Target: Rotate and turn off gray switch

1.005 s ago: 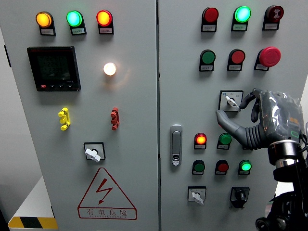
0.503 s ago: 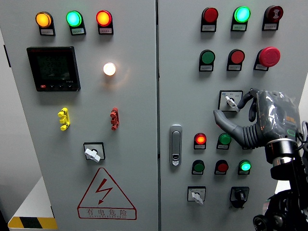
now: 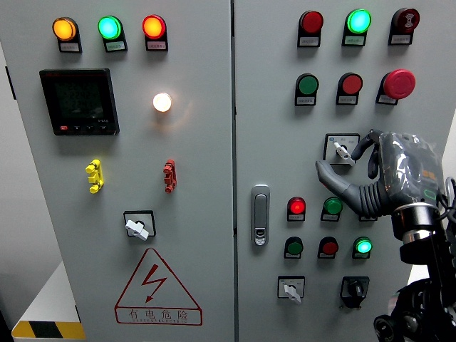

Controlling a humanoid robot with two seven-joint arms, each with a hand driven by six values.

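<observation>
Right robot hand (image 3: 374, 171) is held just beside the gray switch (image 3: 342, 149) on the right cabinet door (image 3: 271, 107), fingers curled loosely with nothing pinched; knob not yet gripped, so rotation to off is judged entirely left to do

The gray switch (image 3: 341, 149) sits just left of the robot hand (image 3: 377, 174), close to its fingertips. The door handle (image 3: 261, 214) lies farther left and lower; another rotary switch (image 3: 291, 288) sits below.
</observation>
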